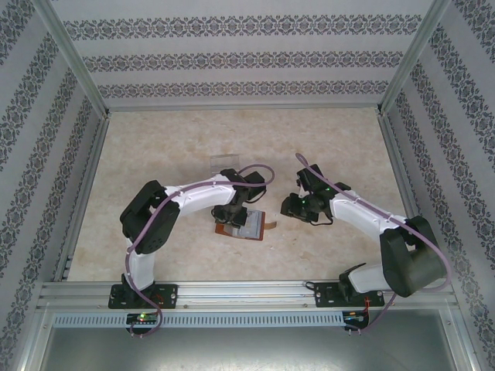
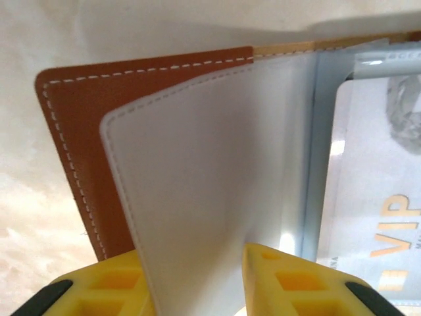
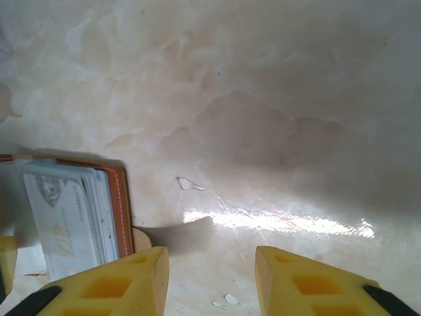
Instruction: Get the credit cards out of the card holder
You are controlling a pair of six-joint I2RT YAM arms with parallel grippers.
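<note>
The card holder [image 2: 72,145] lies open on the table, brown leather outside with white stitching. One pale inner leaf [image 2: 210,171] stands up in the gap between my left gripper's [image 2: 194,255] yellow fingers [image 2: 279,280], which are apart. Right of the leaf, a pale credit card [image 2: 371,197] marked VIP sits in a clear slot. From above, the left gripper [image 1: 232,212] hovers over the card holder [image 1: 249,225]. My right gripper [image 3: 210,260] is open over bare table, just right of the card holder [image 3: 120,197] and its credit card [image 3: 56,214].
A clear plastic tray [image 1: 224,164] lies on the marble-look table behind the left gripper. The card holder's strap tab [image 1: 271,226] points toward the right gripper [image 1: 294,205]. Patterned walls and metal rails enclose the table [image 1: 155,154].
</note>
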